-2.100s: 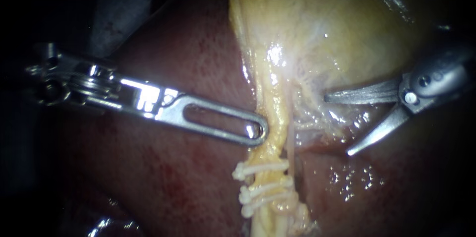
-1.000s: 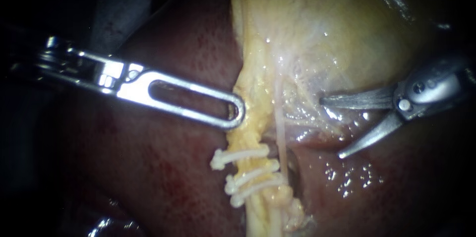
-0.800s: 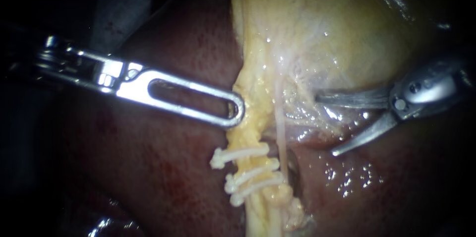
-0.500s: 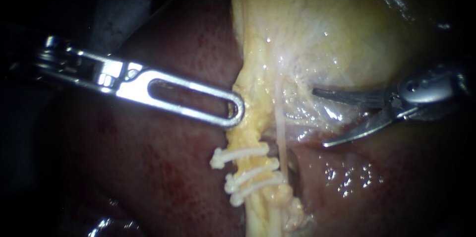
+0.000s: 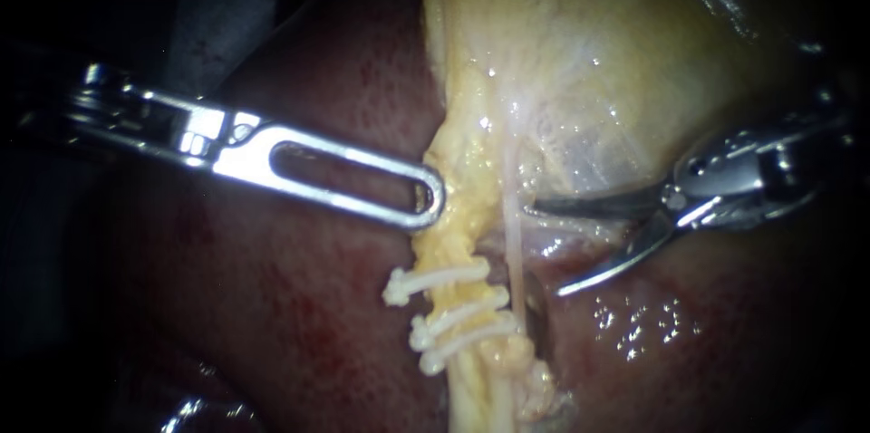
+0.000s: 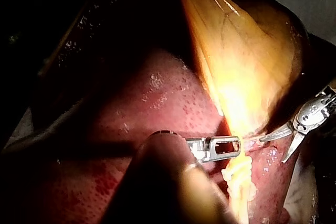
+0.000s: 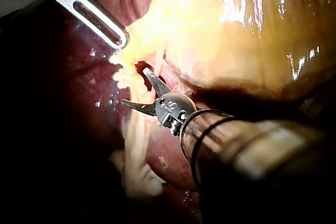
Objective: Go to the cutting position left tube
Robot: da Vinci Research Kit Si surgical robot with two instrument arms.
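1. This is a surgical bench set-up. A liver (image 5: 299, 306) and a gallbladder (image 5: 580, 43) lie out in the open, and a pale covering (image 6: 320, 9) shows past their edge.
2. Two slender metal tools work on the organs. The left instrument (image 5: 426, 202) clamps the yellow tissue (image 5: 458, 234) below the gallbladder, and the right instrument (image 5: 548, 249) has its blades spread.
3. White clips (image 5: 444, 279) cross that yellow tissue.
4. Bright light falls on the wet organs, with darkness all around.

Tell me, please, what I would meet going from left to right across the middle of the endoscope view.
First the left instrument → clipped yellow tube → thin pale tube → right instrument, blades open.
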